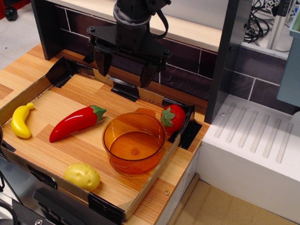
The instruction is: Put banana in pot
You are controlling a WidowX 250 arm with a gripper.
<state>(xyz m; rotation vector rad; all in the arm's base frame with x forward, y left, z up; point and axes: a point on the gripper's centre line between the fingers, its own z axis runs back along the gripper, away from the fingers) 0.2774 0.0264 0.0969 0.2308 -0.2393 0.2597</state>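
The banana (21, 121) is small, glossy and yellow. It lies at the far left of the wooden tray, stem end pointing up and right. The pot (134, 142) is round, translucent orange and empty, standing right of centre on the tray. My gripper (125, 68) hangs at the back of the tray, above the board, its two dark fingers spread apart and holding nothing. It is well behind the pot and far to the right of the banana.
A red pepper (76, 122) lies between banana and pot. A strawberry (172, 118) sits by the pot's far right side. A lumpy yellow potato (82, 176) lies near the front edge. The tray has a low cardboard rim (150, 185). A white drainer (255, 140) stands to the right.
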